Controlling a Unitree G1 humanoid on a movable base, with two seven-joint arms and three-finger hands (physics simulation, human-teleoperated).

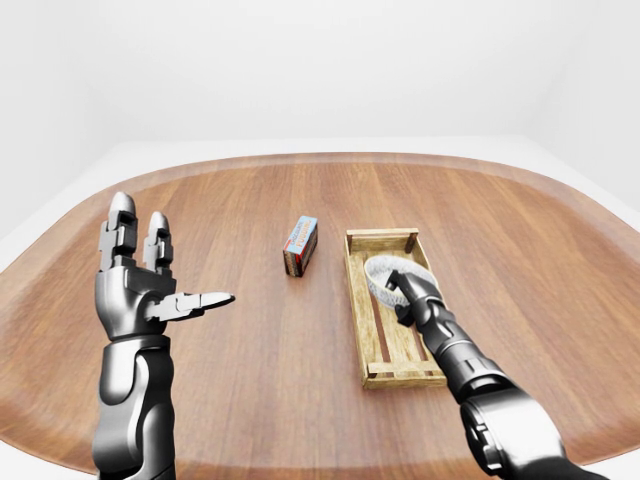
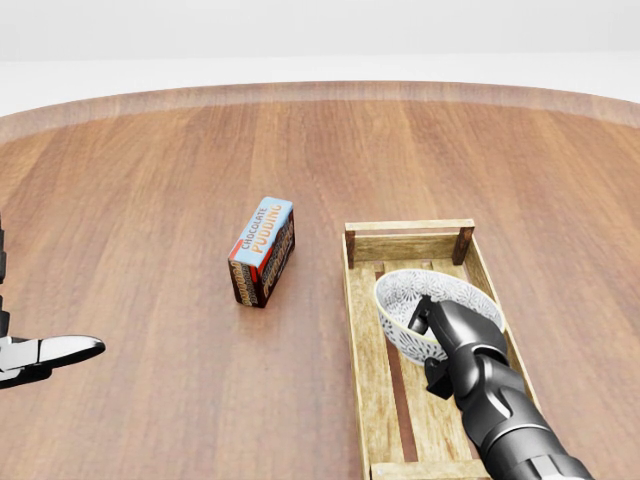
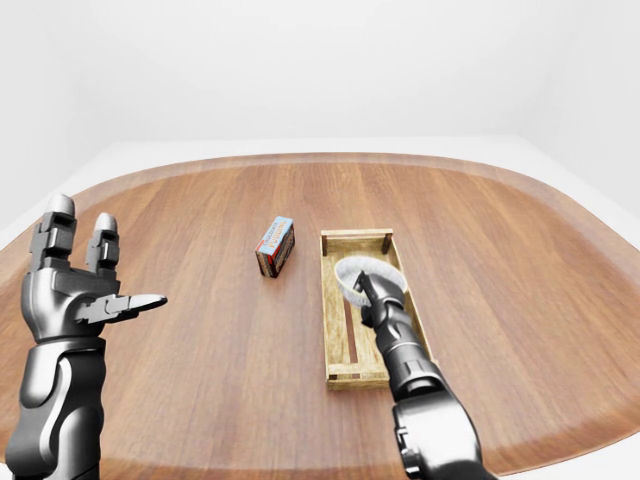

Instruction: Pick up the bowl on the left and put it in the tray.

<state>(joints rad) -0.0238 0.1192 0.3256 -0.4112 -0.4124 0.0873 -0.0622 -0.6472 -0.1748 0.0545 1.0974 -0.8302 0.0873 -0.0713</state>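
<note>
On the wooden desk (image 2: 150,180), the right hand (image 2: 447,330), clasping the white patterned bowl (image 2: 436,289), should settle it level inside the slatted wooden tray (image 2: 408,226).

I'm working in a simulated test room, closer to a bare lab than to any home. Plain white walls (image 1: 320,60) meet a pale floor (image 1: 40,195) under flat, even light, and a big rounded wooden table (image 1: 250,380) fills my view. On it sit staged props: a chocolate pudding box (image 2: 262,251) and a slatted wooden tray (image 2: 362,340).
</note>
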